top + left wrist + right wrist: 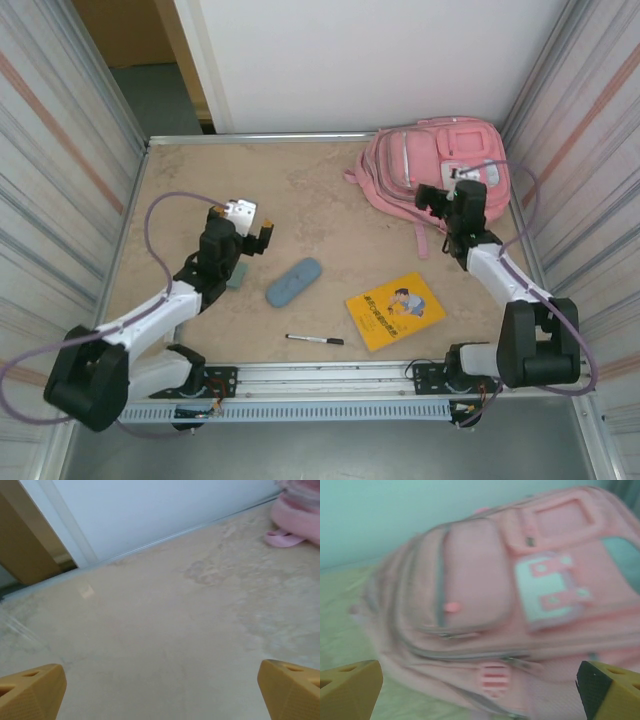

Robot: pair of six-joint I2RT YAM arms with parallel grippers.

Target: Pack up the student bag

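Left gripper [250, 231] and right gripper [450, 192] both gape wide, holding nothing. Lowest in frame lies a black pen [315, 340], then a yellow book [395, 310] and a blue pencil case [294, 282], all between the arms. The pink student bag [425, 160] lies upper right, just past the right gripper.

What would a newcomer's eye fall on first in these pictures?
The large soft pink fabric backpack lies at the table's far right corner, just ahead of the open right gripper. At the near side lie a yellow picture book, a blue-grey oblong case and a thin dark pen.

blurry student bag [470, 590], seemingly cropped rightward
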